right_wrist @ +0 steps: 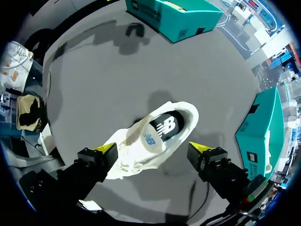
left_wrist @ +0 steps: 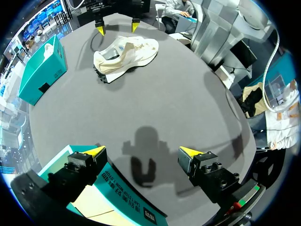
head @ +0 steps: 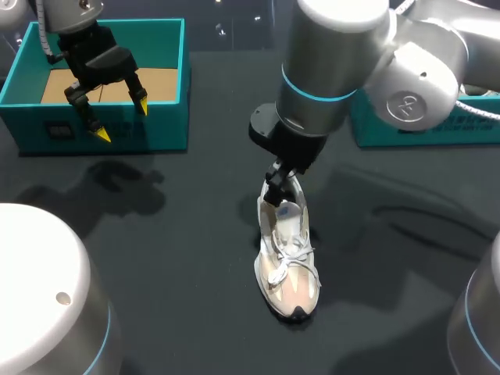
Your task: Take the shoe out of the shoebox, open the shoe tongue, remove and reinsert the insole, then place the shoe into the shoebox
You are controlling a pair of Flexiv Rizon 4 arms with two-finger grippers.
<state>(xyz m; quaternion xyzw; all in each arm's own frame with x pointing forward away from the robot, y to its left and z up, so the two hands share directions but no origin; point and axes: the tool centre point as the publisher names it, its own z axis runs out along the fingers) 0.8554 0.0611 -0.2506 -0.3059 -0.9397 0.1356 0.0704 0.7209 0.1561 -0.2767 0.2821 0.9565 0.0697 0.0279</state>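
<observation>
The left pincer (head: 123, 119) is held open above the shoebox (head: 156, 129) at the far left of the desk (head: 172, 234), with nothing in it, and is best kept there, out of the way. The shoe (head: 287, 262) is stood on its sole in the middle of the desk, well apart from the box, toe towards the robot. The right pincer (right_wrist: 153, 149) is poised over the heel end, its fingers spread to either side of the collar and nothing gripped. Taking out the insole is judged the step in hand: it should be taken at its heel end, the tongue being already drawn toewards and the dark insole (right_wrist: 164, 126) laid bare. In the shoebox only a brown card floor (head: 58, 86) is seen. Something white, not identifiable, shows in the second teal box (head: 406, 129) at the right.
</observation>
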